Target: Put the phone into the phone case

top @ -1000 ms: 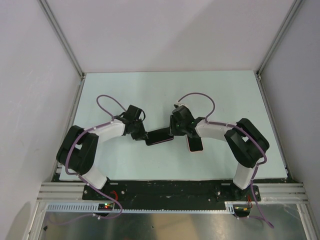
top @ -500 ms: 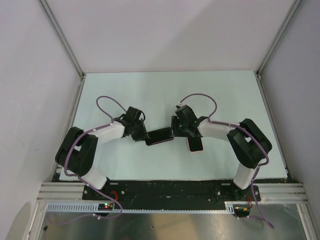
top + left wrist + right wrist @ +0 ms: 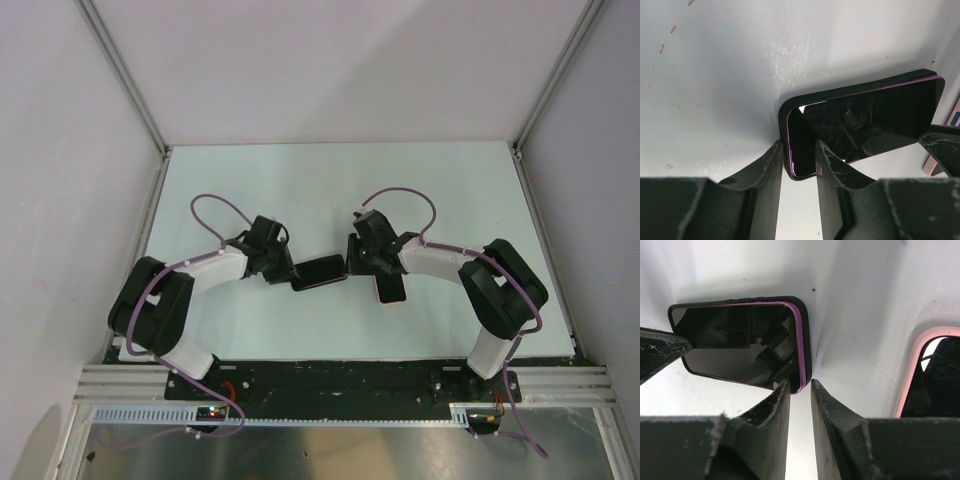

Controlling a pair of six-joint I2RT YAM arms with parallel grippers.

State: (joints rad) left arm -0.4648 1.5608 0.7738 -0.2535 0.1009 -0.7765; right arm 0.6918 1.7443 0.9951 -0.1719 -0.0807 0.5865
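The left fingers, narrowly parted, straddle one end of the phone, grip unclear, and the right fingers, nearly together and empty, sit at its far corner; between them it lies only partly seated in the phone case, perhaps needing a final press.

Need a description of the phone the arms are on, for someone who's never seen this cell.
On the pale table, look dead centre, between the tips of the left hand and right hand. The phone lies flat there, dark screen up. It has a black surround with a thin purple edge, while the pink-rimmed neighbour lies just to its right.
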